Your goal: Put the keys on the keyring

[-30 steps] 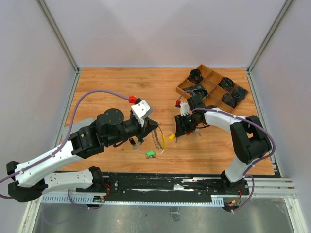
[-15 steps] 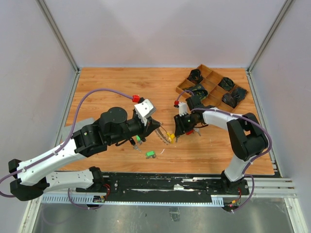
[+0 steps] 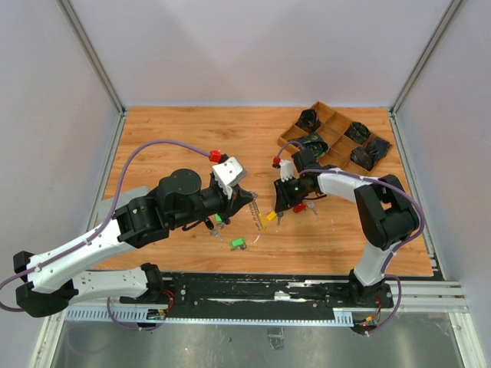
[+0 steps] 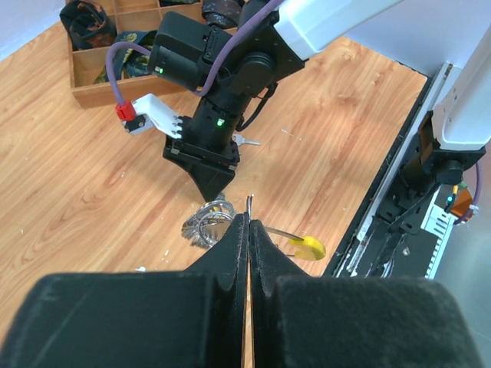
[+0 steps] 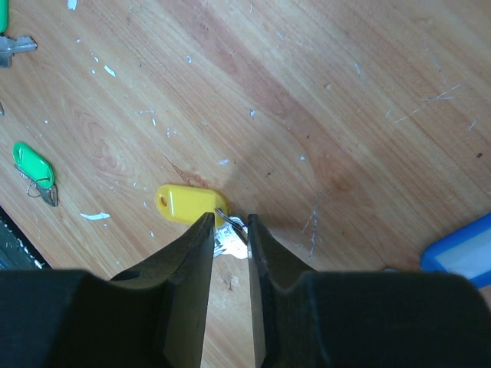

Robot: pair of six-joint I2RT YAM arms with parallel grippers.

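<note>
My left gripper (image 3: pixel 245 202) is shut on the thin wire of the keyring (image 3: pixel 255 208). In the left wrist view the closed fingertips (image 4: pixel 244 230) pinch the wire. The ring's silvery coil (image 4: pixel 205 227) lies just past them, and its yellow curved piece (image 4: pixel 307 247) sticks out to the right. My right gripper (image 3: pixel 281 208) points down well below the ring. In the right wrist view its jaws (image 5: pixel 230 224) stand a narrow gap apart, closing on a small silver key (image 5: pixel 229 239) with a yellow tag (image 5: pixel 184 205). The yellow tag (image 3: pixel 271 217) also shows in the top view.
A green-tagged key (image 3: pixel 238 244) lies near the front and also shows in the right wrist view (image 5: pixel 34 169). Another green key (image 3: pixel 218 218) sits under the left arm. A red-tagged key (image 3: pixel 299 207) lies by the right gripper. A wooden compartment tray (image 3: pixel 290 138) holding dark items stands at the back right.
My left gripper held the keyring almost still. The right gripper shifted slightly left, while the yellow-tagged key stayed in place. The grippers now stand well apart in height.
</note>
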